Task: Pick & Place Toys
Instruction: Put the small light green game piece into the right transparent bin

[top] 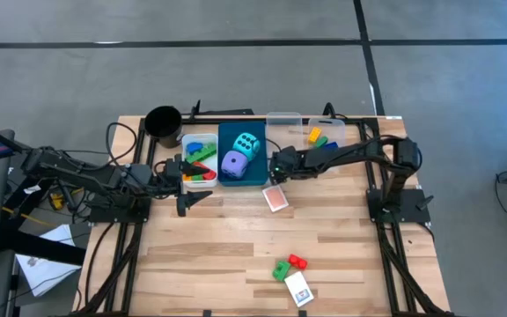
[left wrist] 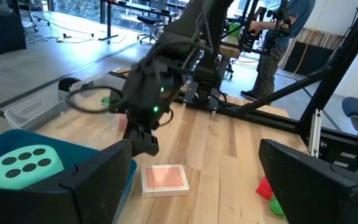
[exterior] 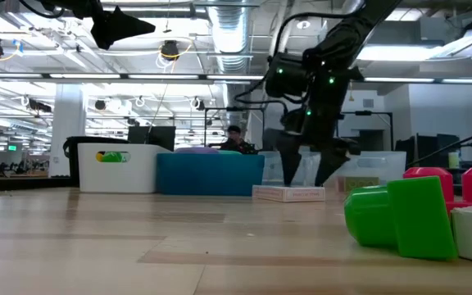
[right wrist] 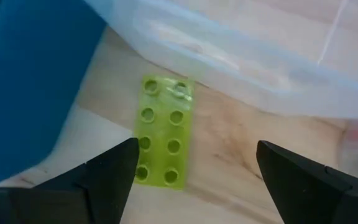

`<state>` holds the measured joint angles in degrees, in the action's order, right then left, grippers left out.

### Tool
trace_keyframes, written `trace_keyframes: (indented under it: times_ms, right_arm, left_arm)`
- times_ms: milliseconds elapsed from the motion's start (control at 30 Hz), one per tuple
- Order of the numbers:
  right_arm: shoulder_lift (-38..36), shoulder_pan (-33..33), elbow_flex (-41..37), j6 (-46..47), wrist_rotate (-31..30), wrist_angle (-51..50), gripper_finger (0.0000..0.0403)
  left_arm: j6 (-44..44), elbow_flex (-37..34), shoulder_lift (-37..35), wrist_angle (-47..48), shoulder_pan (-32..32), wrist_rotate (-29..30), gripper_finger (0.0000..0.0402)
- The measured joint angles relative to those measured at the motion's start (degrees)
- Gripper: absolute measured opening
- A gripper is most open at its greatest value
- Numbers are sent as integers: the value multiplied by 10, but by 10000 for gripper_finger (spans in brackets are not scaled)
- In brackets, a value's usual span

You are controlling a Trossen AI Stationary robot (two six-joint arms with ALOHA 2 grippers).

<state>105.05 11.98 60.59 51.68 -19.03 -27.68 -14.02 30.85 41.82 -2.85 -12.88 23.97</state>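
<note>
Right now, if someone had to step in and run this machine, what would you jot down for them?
Right gripper: open, hanging low over a lime green brick that lies flat on the table between the blue bin and the clear bin.
Left gripper: open, empty, raised by the white bin.
Done: cyan die and purple die in the blue bin; several bricks in the white bin and the clear bin.
Left: the lime brick, the reddish card beside the blue bin, and near the table's front edge a green brick, a red brick and a white card.
</note>
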Motion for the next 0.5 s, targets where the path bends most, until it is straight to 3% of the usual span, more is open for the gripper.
trace_keyframes:
  times_ms: [200,500]
  right_arm:
    - [58,-9,10,18,-8,0,321]
    - [63,-40,30,58,-5,-39,312]
  left_arm:
    - [0,0,0,-1,0,0,346]
    - [0,0,0,-1,0,0,346]
